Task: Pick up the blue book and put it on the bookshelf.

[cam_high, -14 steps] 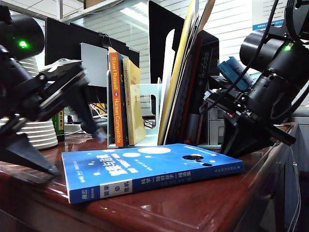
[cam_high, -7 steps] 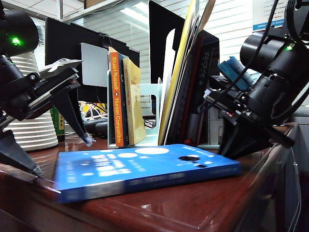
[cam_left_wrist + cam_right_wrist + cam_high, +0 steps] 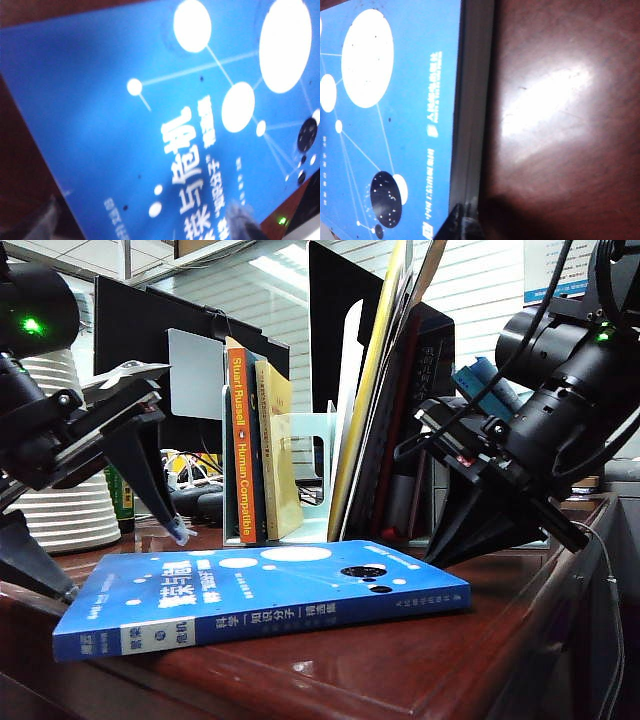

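Note:
The blue book [image 3: 270, 590] lies flat on the dark wooden table [image 3: 420, 660], spine to the front. Its left corner sticks out past the table's front edge. My left gripper [image 3: 110, 560] hovers at the book's left end with its jaws wide open. One finger [image 3: 172, 525] is behind the book's left end and the other is at its left edge. In the left wrist view the cover [image 3: 150, 115] fills the picture under that gripper [image 3: 142, 230]. My right gripper [image 3: 440, 558] is shut, its tip [image 3: 462, 225] against the book's page edge [image 3: 470, 100]. The bookshelf [image 3: 305, 455] stands behind.
An orange-spined book [image 3: 242, 440] and a yellow one stand in the rack. Tall books and folders [image 3: 385, 390] lean at its right. A white ribbed vessel [image 3: 70, 510] sits far left and a dark monitor [image 3: 140, 325] is behind. Bare table [image 3: 560, 125] lies right of the book.
The blue book has slid left, so its left corner now overhangs the table's front edge. My shut right gripper swung left behind it. My left gripper shifted slightly and stays open.

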Robot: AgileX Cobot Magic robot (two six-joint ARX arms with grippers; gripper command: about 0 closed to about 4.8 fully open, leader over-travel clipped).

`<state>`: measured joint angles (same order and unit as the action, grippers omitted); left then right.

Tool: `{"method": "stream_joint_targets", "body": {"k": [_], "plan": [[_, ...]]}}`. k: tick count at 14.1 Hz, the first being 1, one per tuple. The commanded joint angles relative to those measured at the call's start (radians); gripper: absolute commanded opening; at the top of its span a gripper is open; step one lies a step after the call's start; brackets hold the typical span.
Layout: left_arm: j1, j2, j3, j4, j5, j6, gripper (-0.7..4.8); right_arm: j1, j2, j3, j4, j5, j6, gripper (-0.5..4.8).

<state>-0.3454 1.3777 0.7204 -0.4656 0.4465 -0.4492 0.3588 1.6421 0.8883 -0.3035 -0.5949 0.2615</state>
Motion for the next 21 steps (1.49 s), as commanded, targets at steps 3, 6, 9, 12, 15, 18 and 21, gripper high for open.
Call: {"method": "stream_joint_targets", "body": {"k": [3,6,9,12,15,18,21], "plan": [[-0.001,-0.047,-0.018,-0.180,-0.005,-0.018,4.27,0.003,-0.003,0.003,0.021,-0.013,0.000,-0.08],[-0.001,-0.048,-0.018,-0.151,0.051,-0.036,4.27,0.003,-0.003,0.004,0.024,-0.019,0.000,-0.08],[-0.001,-0.045,-0.019,-0.120,0.054,-0.034,4.27,0.009,-0.001,0.014,0.026,-0.065,0.000,-0.08],[-0.001,-0.017,-0.033,-0.103,0.029,-0.030,4.27,0.016,-0.001,0.014,0.031,-0.071,0.000,-0.08],[-0.001,0.001,-0.111,0.008,0.095,-0.061,4.27,0.016,-0.001,0.014,0.030,-0.072,0.000,-0.08],[-0.001,0.001,-0.154,0.082,0.119,-0.064,4.27,0.016,-0.001,0.014,0.031,-0.078,0.000,-0.08],[-0.001,0.001,-0.157,0.137,0.146,-0.063,4.27,0.016,-0.001,0.014,0.030,-0.081,0.000,-0.08]]}}
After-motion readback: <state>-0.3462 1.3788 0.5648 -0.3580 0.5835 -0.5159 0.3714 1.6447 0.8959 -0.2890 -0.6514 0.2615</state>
